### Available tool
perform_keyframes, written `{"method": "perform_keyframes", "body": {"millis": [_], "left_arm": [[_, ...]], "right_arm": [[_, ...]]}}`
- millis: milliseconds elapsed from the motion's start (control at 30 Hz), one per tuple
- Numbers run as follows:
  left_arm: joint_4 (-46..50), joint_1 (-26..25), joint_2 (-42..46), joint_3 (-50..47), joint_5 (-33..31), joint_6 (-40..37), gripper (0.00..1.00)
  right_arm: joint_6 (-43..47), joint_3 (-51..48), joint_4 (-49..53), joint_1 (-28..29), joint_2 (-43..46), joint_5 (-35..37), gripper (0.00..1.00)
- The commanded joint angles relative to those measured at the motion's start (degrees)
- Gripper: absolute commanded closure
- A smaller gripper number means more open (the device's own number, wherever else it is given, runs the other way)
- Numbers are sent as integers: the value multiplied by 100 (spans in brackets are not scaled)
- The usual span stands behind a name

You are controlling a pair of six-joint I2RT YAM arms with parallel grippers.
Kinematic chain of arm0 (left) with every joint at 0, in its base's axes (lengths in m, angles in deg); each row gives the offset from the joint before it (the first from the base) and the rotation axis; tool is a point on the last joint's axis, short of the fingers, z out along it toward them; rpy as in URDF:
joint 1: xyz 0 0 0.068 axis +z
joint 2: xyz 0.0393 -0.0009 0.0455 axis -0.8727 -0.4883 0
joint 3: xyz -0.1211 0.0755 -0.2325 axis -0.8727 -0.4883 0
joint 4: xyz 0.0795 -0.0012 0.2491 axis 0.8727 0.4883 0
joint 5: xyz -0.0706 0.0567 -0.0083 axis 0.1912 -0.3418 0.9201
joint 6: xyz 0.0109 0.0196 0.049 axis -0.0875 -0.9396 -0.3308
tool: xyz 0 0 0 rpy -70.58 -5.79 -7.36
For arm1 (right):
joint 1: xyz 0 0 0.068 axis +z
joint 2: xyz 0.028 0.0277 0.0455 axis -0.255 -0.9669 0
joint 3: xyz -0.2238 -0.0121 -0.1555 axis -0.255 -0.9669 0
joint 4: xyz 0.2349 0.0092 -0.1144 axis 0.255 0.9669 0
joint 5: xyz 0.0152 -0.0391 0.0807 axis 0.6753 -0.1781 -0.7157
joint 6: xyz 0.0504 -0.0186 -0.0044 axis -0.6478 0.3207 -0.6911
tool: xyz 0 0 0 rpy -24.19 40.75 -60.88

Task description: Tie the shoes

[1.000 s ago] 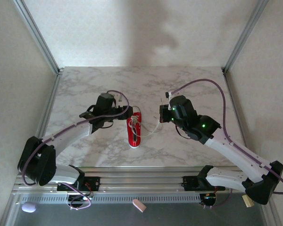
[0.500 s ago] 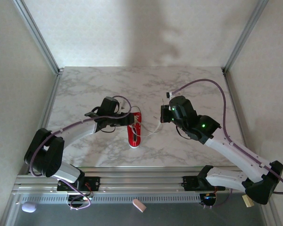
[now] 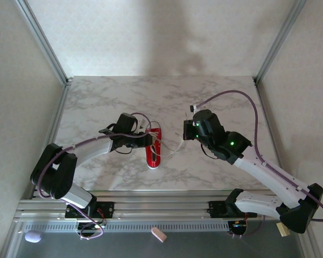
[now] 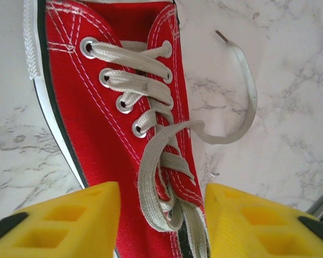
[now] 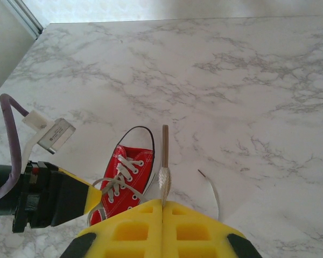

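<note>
The shoe (image 3: 153, 151), a small red sneaker with white laces, lies mid-table with its toe away from the arms. My left gripper (image 3: 149, 138) hovers over its laced top. In the left wrist view the yellow fingers (image 4: 59, 220) stand apart on either side of the shoe (image 4: 97, 107), open, with the crossed lace (image 4: 153, 177) between them. One free lace end (image 4: 246, 91) curls on the marble. My right gripper (image 5: 162, 203) is shut on the other lace end (image 5: 164, 156), whose tip sticks out beyond the pads, held right of the shoe (image 5: 128, 171).
The marble table (image 3: 220, 102) is walled by white panels and metal posts (image 3: 43, 43). A rail (image 3: 161, 201) runs along the near edge. Below it lie a pink object (image 3: 159, 235) and a lilac one (image 3: 32, 236).
My left gripper has come down over the shoe's laces, and its jaws have narrowed. The right gripper has kept still with the lace end.
</note>
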Motion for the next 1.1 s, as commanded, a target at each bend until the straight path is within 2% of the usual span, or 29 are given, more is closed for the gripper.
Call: {"method": "perform_keyframes", "body": {"millis": [0,100,200,300,367,633,1067], "left_arm": [[-134,-47,-105,-66,132,-53,69],[-163,-40,-96,-74,-1,-71,78],[-298,-40,-1,-131,-86,-103,81],[-374,-40,26,-108,-60,-140,63],[-261,-44,-38,10,-122,-230,60],[835,-37,-531,803,-655,-803,59],[1347,-31,-1054,1552,-430,-1284,57]], "right_arm": [[-79,-13,37,29,-27,134,100],[-92,-4,76,23,-19,151,100],[-96,23,111,23,-14,169,100],[-102,41,142,29,-19,169,100],[-94,37,149,22,-19,169,100],[-104,30,177,24,-4,187,100],[-120,-45,201,27,25,222,100]]}}
